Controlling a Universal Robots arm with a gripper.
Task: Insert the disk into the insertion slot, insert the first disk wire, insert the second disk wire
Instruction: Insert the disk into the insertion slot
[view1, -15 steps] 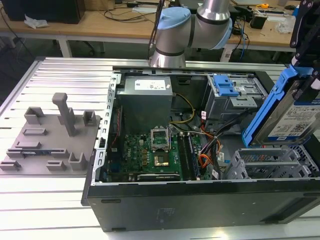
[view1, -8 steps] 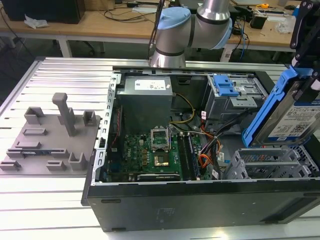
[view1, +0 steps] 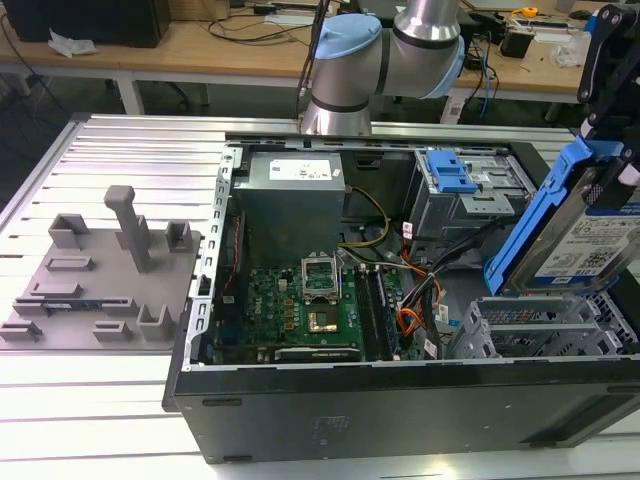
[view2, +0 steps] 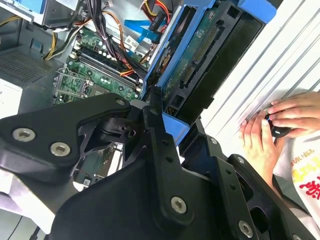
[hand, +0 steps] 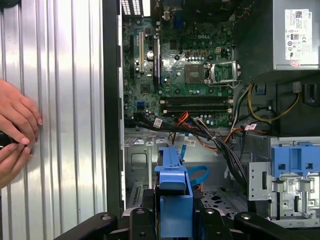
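Clamping the disk (view1: 588, 250) in the jaws, holding it tilted to meet the slot (view1: 520, 325). Hanging over it, three o'clock of the motherboard (view1: 300, 300).

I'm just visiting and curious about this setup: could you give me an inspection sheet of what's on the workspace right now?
Surface: ribbed metal table carrying an open computer case.
Job's things: the disk held tilted over the insertion slot, not yet in.
Clutter: grey fixture plate beside the case.
Grippers: gripper, jaws shut on the disk's blue carrier.
Cables: loose wire bundle inside the case.
Surroundings: a person's hands on the table; wooden bench behind.
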